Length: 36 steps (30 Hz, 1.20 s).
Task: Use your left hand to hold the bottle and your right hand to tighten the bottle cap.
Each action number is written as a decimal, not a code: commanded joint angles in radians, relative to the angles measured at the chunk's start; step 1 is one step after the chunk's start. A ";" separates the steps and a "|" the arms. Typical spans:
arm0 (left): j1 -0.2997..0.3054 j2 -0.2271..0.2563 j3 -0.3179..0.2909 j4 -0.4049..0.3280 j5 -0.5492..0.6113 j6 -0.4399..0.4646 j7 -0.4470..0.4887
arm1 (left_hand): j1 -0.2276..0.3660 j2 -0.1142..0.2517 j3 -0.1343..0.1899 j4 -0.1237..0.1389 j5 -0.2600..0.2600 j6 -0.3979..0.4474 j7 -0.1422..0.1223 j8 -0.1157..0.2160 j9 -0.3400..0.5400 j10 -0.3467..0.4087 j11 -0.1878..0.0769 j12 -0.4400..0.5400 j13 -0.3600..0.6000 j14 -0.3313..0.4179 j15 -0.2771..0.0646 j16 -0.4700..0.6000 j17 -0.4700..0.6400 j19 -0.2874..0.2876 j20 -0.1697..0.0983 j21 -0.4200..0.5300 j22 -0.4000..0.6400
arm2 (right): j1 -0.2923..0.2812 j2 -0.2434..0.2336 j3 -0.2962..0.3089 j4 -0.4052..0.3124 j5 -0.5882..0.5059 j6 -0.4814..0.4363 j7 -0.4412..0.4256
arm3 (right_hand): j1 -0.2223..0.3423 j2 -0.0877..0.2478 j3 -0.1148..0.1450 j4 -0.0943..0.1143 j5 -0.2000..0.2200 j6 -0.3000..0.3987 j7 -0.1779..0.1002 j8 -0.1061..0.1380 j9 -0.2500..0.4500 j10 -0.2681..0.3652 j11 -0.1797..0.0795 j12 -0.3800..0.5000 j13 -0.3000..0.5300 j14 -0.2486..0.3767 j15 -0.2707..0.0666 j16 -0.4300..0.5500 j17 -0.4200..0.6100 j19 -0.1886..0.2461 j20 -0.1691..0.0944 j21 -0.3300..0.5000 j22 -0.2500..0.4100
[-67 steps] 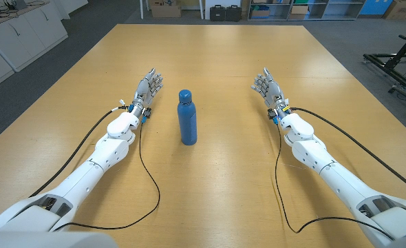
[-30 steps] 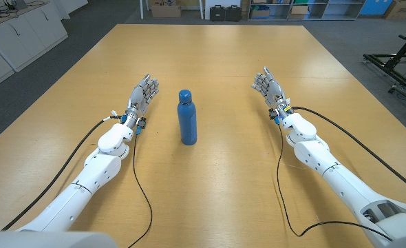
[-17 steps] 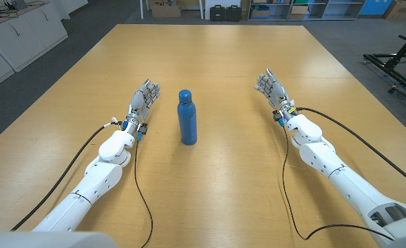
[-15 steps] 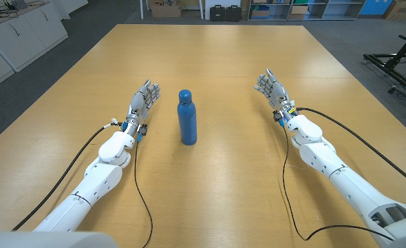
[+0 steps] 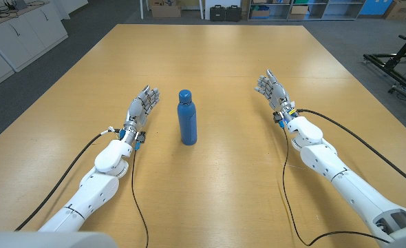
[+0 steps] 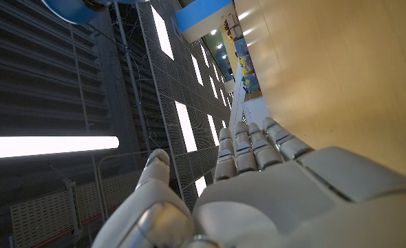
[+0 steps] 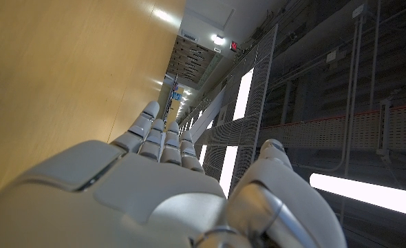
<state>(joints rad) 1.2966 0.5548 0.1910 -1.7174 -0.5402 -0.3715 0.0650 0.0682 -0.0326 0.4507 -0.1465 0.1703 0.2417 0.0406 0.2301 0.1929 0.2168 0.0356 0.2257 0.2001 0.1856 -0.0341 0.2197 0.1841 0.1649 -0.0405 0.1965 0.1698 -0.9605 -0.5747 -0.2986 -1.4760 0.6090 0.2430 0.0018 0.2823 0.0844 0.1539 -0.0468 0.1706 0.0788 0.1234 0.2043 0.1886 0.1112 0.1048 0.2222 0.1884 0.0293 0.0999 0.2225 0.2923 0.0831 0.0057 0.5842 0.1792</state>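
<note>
A blue bottle (image 5: 187,118) with a blue cap (image 5: 185,95) stands upright near the middle of the wooden table (image 5: 210,62). My left hand (image 5: 140,108) is to the bottle's left, a short gap away, fingers straight and apart, holding nothing. My right hand (image 5: 271,87) is farther off on the bottle's right, also open and holding nothing. In the left wrist view my left hand (image 6: 258,186) shows with fingers extended beside the table, and a blue edge of the bottle (image 6: 79,8) peeks in at a corner. The right wrist view has my right hand (image 7: 155,186) with fingers extended.
Black cables (image 5: 137,186) trail from both wrists across the table's near part. Beyond the far edge stand boxes and cases (image 5: 223,11) on the floor. Cabinets (image 5: 17,31) line the left side, and a black metal frame (image 5: 396,65) is at the right.
My left arm has drawn back toward me and its hand has slid nearer along the bottle's left side. My right hand has shifted slightly right. The bottle has not moved.
</note>
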 commanded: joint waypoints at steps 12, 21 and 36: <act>0.129 0.043 -0.033 -0.087 0.076 -0.059 0.042 | 0.053 0.002 0.017 -0.023 0.017 -0.016 -0.017 0.000 0.006 0.010 -0.006 0.001 0.001 0.011 -0.004 -0.007 0.003 0.031 0.002 0.009 0.005 | -0.024 -0.003 -0.006 -0.048 -0.013 -0.012 -0.035 | 0.006 0.010 0.005 -0.008 0.011 0.014 0.024 0.005 0.003 0.016 0.001 0.006 0.006 0.010 0.005 0.009 0.003 0.010 0.000 -0.003 0.002; 0.163 0.084 -0.045 -0.099 0.111 -0.098 0.016 | 0.095 -0.025 0.025 -0.039 0.021 -0.040 -0.026 -0.005 0.008 -0.010 -0.009 -0.010 0.002 -0.004 0.004 -0.016 0.003 0.019 0.021 0.000 0.005 | -0.029 -0.008 -0.014 -0.069 -0.023 -0.024 -0.044 | 0.011 0.012 0.008 -0.012 0.013 0.016 0.023 0.005 0.003 0.019 0.003 0.007 0.006 0.010 0.003 0.009 0.002 0.010 0.002 -0.006 0.002; 0.211 0.129 -0.069 -0.102 0.168 -0.189 -0.017 | 0.142 -0.070 0.026 -0.041 0.018 -0.079 -0.039 -0.014 0.010 -0.044 -0.011 -0.023 0.003 -0.034 0.003 -0.026 0.005 -0.008 0.036 -0.009 0.006 | -0.031 -0.010 -0.014 -0.090 -0.035 -0.017 -0.054 | 0.017 0.016 0.011 -0.016 0.015 0.017 0.023 0.005 0.003 0.024 0.005 0.008 0.007 0.014 0.003 0.010 0.001 0.013 0.003 -0.008 0.002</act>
<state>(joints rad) 1.4737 0.6548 0.1386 -1.8111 -0.4135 -0.5093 0.0609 0.1947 -0.0960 0.4765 -0.1839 0.1888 0.1723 0.0017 0.2200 0.1980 0.1819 0.0273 0.2100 0.2002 0.1566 -0.0304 0.1956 0.1841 0.1625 -0.0024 0.1918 0.1697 -0.9928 -0.5851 -0.3114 -1.5572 0.5834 0.2162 -0.0469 0.2916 0.0937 0.1647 -0.0576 0.1815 0.0930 0.1236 0.2043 0.1885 0.1261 0.1090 0.2264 0.1935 0.0340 0.1022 0.2225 0.2925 0.0883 0.0110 0.5767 0.1791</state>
